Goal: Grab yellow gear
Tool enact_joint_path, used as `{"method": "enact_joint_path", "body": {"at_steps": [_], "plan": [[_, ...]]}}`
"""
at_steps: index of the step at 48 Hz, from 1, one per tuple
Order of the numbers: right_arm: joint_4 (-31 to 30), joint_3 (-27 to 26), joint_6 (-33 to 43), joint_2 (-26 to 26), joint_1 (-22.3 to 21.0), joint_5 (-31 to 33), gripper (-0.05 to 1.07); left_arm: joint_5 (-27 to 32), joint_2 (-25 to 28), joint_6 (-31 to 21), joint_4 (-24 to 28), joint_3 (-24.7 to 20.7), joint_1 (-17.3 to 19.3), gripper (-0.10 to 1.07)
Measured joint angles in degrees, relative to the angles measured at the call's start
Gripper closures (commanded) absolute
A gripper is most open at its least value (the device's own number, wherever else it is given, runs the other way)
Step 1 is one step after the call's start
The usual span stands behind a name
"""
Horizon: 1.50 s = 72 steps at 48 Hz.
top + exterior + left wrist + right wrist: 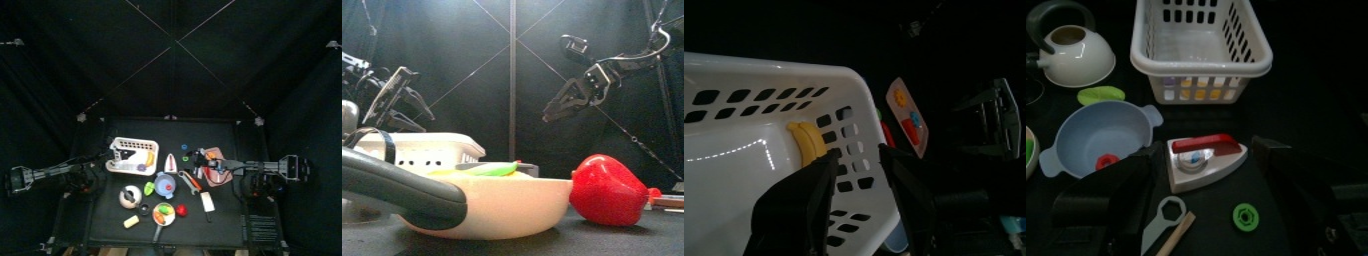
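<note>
On the table (94,225), one white perforated basket (130,152) stands toward the left arm's side. One yellow item (808,142), curved and only partly visible, lies inside the basket against its wall; it is a banana, not the yellow gear. One white kettle (1076,53), one blue bowl (1100,138), one toy iron (1204,161) with a red top, one green ring (1244,214) and one pale wrench (1157,225) appear in the right wrist view. One cream bowl (502,205) with a dark handle (402,190) and one red pepper-shaped item (611,190) fill the front view.

Left gripper (852,168): jaws are parted by a narrow gap, positioned above the basket's open interior, close to the yellow item, clamping nothing and touching nothing.

Right gripper (1193,205): jaws are spread wide, one on each side of the toy iron and the green ring below, with nothing between the pads.
</note>
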Motion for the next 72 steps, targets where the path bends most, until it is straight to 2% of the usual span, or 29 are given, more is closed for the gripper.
{"method": "enact_joint_path", "body": {"at_steps": [4, 10, 13, 19, 28, 35, 42, 54, 72], "plan": [[2.9, 0.6, 1.1, -0.9, 0.7, 1.8, 0.02, 0.0, 0.0, -0.1, 0.1, 0.0, 0.0, 0.20], [8.8, 1.4, 1.7, -3.6, 1.8, 8.4, 0.02, -0.6, 0.0, 0.2, 0.4, -0.5, -0.5, 0.20], [12.3, 2.0, 2.2, -5.8, 2.3, 14.5, 0.02, -1.9, -0.1, 0.3, 1.8, -1.2, -1.1, 0.20], [15.1, 3.8, 3.5, -8.0, 0.5, 21.4, 0.02, -6.4, 0.0, 0.3, 5.8, -2.2, -3.2, 0.20], [14.4, 6.0, 4.7, -8.2, -6.5, 25.4, 0.02, -14.9, 0.1, 0.2, 13.0, -2.3, -7.1, 0.20], [14.4, 5.8, 4.7, -7.7, -12.5, 29.2, 0.02, -19.0, 0.1, 0.3, 18.1, -2.4, -8.7, 0.20], [14.2, 5.1, 4.8, -6.3, -15.2, 33.7, 0.02, -23.6, 0.2, 0.2, 22.0, -2.4, -10.5, 0.20], [11.9, 3.3, 4.8, -3.3, -18.2, 40.6, 0.02, -25.2, 0.4, 0.1, 22.3, -2.4, -11.5, 0.20], [7.5, 2.3, 4.8, 2.4, -20.4, 41.2, 0.02, -25.2, 1.5, -0.1, 21.5, -2.4, -11.4, 0.20]]}}
